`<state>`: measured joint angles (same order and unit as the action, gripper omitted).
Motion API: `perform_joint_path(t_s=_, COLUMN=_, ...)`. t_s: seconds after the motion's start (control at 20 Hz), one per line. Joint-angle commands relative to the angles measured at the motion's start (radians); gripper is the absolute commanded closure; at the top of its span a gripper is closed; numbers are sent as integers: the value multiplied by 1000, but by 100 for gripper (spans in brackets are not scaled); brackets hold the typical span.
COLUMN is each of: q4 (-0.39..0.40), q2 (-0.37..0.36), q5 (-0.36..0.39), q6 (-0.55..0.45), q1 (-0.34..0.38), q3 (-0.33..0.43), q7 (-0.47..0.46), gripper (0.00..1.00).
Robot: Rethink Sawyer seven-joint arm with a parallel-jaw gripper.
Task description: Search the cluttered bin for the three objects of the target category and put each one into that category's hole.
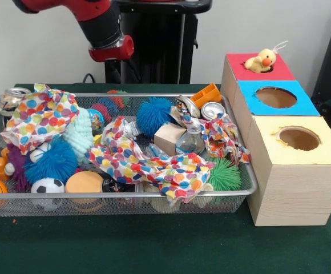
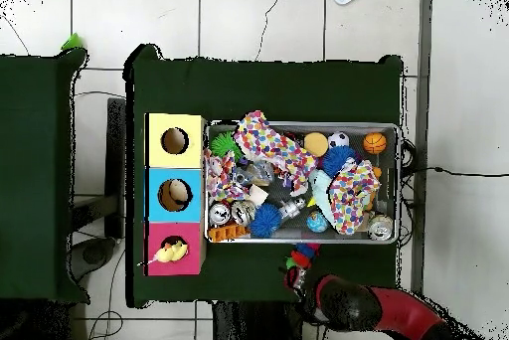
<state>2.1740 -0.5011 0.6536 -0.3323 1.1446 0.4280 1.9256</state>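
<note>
Hand hidden behind bin [image 1: 242, 171], state unclear; 1 duckling [image 1: 262, 60] sits in red hole [image 1: 251, 69].

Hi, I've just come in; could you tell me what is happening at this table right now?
The red and black robot arm is drawn back above the far side of the silver wire-mesh bin and is handling nothing visible; its gripper cannot be made out. A small yellow plush duckling sits in the red-surround hole of the pale wooden box. The bin is crowded with spotted cloths, spiky balls and cans.
</note>
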Motion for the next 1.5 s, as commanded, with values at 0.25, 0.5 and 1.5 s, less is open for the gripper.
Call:
perform_joint_path(t_s=0.25, q4=-189, q2=-73, q5=113, q6=59, q1=-113, q3=-64, q7=24, gripper=0)
perform_joint_path(t_s=0.5, q4=-175, q2=-109, q5=101, q6=30, q1=-119, q3=-61, q7=22, gripper=0)
perform_joint_path(t_s=1.5, q4=-131, q2=-173, q5=23, q6=9, q1=-174, q3=-68, q7=85, gripper=0)
